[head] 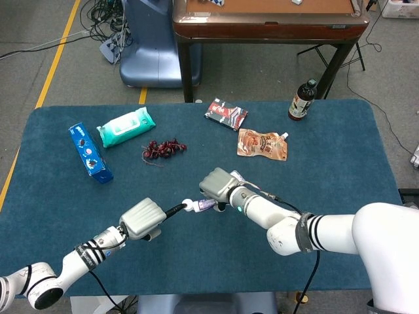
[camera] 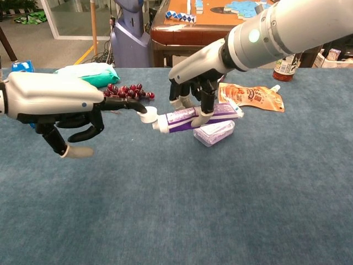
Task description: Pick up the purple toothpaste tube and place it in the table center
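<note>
My right hand grips the purple toothpaste tube from above and holds it level, just above the blue table near its middle. The tube's open white flip cap points to the left. My left hand is beside it with one finger stretched out, its tip touching the cap; the thumb hangs apart and the hand holds nothing. A small clear purple packet lies on the table below the tube.
Dark grapes, a green wipes pack and a blue box lie at the back left. A red snack pack, an orange pouch and a dark bottle are at the back right. A wooden table stands behind.
</note>
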### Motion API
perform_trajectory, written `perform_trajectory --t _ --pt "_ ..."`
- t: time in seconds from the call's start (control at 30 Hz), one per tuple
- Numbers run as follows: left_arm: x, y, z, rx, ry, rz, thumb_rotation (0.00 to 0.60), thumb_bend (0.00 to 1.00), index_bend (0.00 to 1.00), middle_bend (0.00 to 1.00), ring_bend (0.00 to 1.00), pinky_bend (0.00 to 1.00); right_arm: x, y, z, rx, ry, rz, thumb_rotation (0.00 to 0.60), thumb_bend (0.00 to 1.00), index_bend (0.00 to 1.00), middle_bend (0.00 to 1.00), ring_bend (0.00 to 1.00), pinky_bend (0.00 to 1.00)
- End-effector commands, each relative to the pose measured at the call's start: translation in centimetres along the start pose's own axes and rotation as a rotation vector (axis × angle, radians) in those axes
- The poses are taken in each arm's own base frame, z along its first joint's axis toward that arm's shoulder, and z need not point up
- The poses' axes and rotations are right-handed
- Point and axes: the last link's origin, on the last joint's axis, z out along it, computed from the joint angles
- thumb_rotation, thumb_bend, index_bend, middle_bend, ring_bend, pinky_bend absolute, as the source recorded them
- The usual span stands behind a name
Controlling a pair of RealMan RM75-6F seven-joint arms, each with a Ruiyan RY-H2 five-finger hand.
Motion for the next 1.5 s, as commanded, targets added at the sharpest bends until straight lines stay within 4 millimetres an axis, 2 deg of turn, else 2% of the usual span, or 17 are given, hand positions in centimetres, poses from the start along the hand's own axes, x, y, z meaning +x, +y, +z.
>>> perform_trajectory --t 0.03,0.5,0.6,0.73,0.97,1.07,1.13,1.23,1.33,1.43,1.5 --pt "-0.2 -0.2 -0.1 0.008 -0.004 -0.003 0.6 0.34 0.0 0.77 0.82 0.84 0.1 0.1 0.0 -0.001 0.011 0.016 0.6 0.8 0.97 0.85 0.73 0.29" --pt "-0.5 0.2 0.2 0.009 0.02 -0.041 0.6 0.34 0.0 0.75 0.8 0.84 0.4 0.2 -0.2 0.011 0.093 0.1 0.6 0.8 0.97 0.86 0.74 0.3" --pt "-0.5 0.0 -0.1 0.024 0.051 -0.062 0.6 0.34 0.0 0.69 0.73 0.82 0.1 0.4 -0.3 0.004 0.106 0.117 0.6 0.8 0.97 0.86 0.74 0.3" --pt "-0.2 -0.9 -1.0 0.082 0.103 -0.106 0.6 0.34 0.0 0.53 0.58 0.79 -0.5 1.0 -0.6 -0.01 0.123 0.149 0.6 0.8 0.97 0.86 0.74 0.32" --pt "0.2 -2.9 -3.4 0.206 0.202 -0.364 0.593 0.33 0.0 0.3 0.33 0.58 -2.3 1.4 -1.5 -0.001 0.176 0.263 0.6 0.8 0.97 0.86 0.74 0.4" --pt "0.3 -3.4 -4.1 0.222 0.233 -0.489 0.477 0.3 0.0 0.22 0.24 0.49 -3.1 1.1 -1.6 0.02 0.209 0.316 0.6 0.8 0.97 0.86 0.75 0.45" --pt "0.5 -3.7 -4.5 0.226 0.247 -0.551 0.353 0.27 0.0 0.19 0.21 0.44 -3.8 0.7 -1.6 0.036 0.233 0.366 0.6 0.8 0.97 0.86 0.75 0.47" --pt "1.0 -4.2 -5.1 0.225 0.272 -0.601 0.266 0.26 0.0 0.18 0.2 0.41 -4.6 0.1 -1.7 0.06 0.261 0.448 0.6 0.8 0.97 0.86 0.75 0.51" --pt "1.5 -4.5 -5.6 0.223 0.307 -0.638 0.143 0.23 0.0 0.17 0.19 0.37 -5.4 -0.7 -1.7 0.087 0.296 0.528 0.6 0.8 0.97 0.86 0.76 0.58" --pt "2.0 -4.8 -6.0 0.218 0.332 -0.689 0.071 0.22 0.0 0.16 0.18 0.35 -5.9 -1.6 -1.6 0.115 0.328 0.61 0.6 0.8 0.97 0.86 0.76 0.66" --pt "2.3 -4.9 -6.2 0.215 0.346 -0.72 0.046 0.21 0.0 0.15 0.18 0.35 -6.3 -2.2 -1.5 0.132 0.346 0.659 0.6 0.8 0.97 0.86 0.77 0.72"
